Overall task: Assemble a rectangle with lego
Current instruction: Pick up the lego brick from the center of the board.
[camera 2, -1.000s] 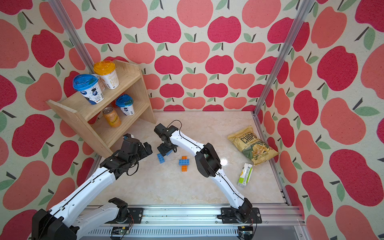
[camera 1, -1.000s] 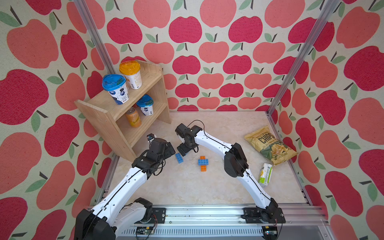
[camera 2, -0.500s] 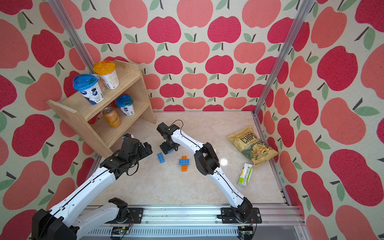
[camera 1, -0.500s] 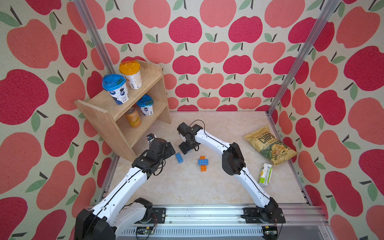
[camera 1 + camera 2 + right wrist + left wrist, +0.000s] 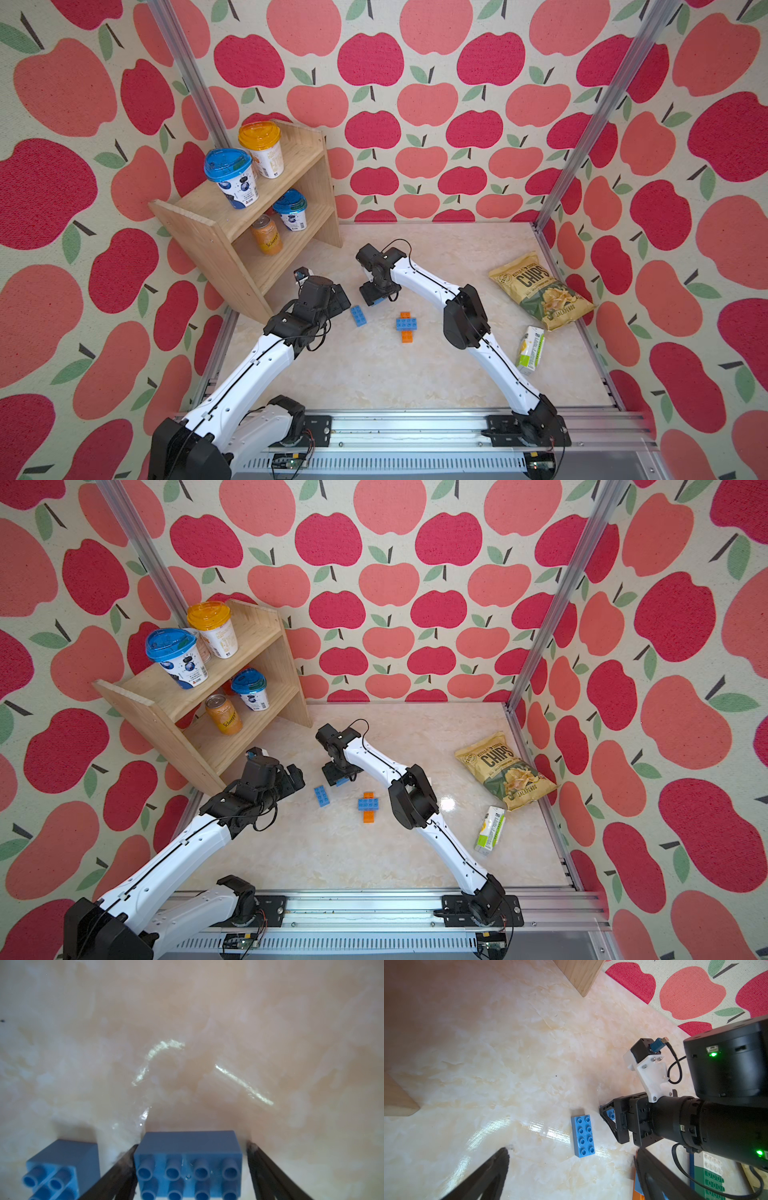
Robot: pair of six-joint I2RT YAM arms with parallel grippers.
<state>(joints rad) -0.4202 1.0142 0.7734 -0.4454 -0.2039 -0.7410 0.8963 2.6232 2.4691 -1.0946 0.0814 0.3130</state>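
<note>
A blue lego brick (image 5: 188, 1159) lies on the table between the fingers of my right gripper (image 5: 376, 297) (image 5: 191, 1147). One finger touches its end and the other stands a narrow gap off it. A second blue brick (image 5: 358, 316) (image 5: 582, 1136) lies loose just beside it, in front of my left gripper (image 5: 338, 297) (image 5: 571, 1151), which is wide open and holds nothing. Nearer the middle a blue brick sits crosswise on an orange brick (image 5: 406, 337). In the left wrist view a green brick (image 5: 714, 1185) and a white brick (image 5: 713, 1162) show behind the right arm.
A wooden shelf (image 5: 249, 232) with cups and a can stands at the back left, close to the left arm. A chips bag (image 5: 540, 291) and a small green-white carton (image 5: 530, 351) lie at the right. Patterned walls close in three sides.
My right gripper has shifted slightly right onto the blue brick and its jaws have narrowed around it. The left arm and the other bricks have not moved.
</note>
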